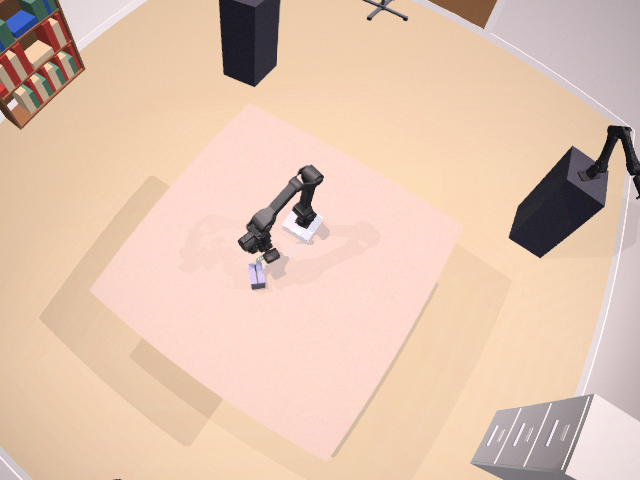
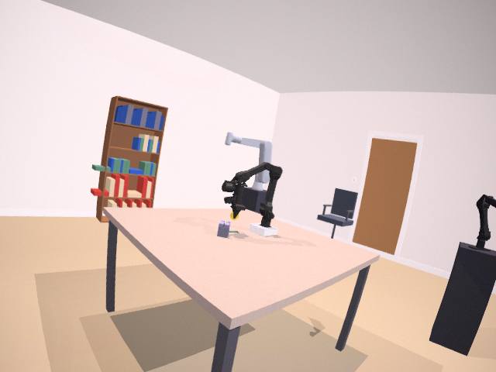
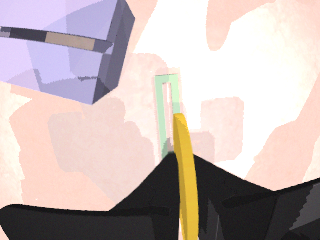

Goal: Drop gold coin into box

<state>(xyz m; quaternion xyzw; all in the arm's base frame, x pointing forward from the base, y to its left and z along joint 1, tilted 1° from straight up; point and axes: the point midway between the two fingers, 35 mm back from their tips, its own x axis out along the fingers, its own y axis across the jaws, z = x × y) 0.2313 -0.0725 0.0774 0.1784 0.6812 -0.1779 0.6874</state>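
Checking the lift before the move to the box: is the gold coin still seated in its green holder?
No: in the wrist view the coin is clamped in the gripper, above the holder.

Gold coin [image 3: 187,180] edge-on above green holder [image 3: 167,110], beside slotted grey box [image 3: 67,43].

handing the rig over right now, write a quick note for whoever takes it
Gripper: shut on the gold coin, held on edge between the fingers.
Coin: lifted out of the green holder, hanging above the table in the exterior view.
Holder: empty, on the table beside the grey box.
Box: closed, slot in its lid showing and free; the coin is off to one side of it, not above it.
Done: grasp and lift.
Left: carry the coin over the slot, line its edge up with the slot, release.
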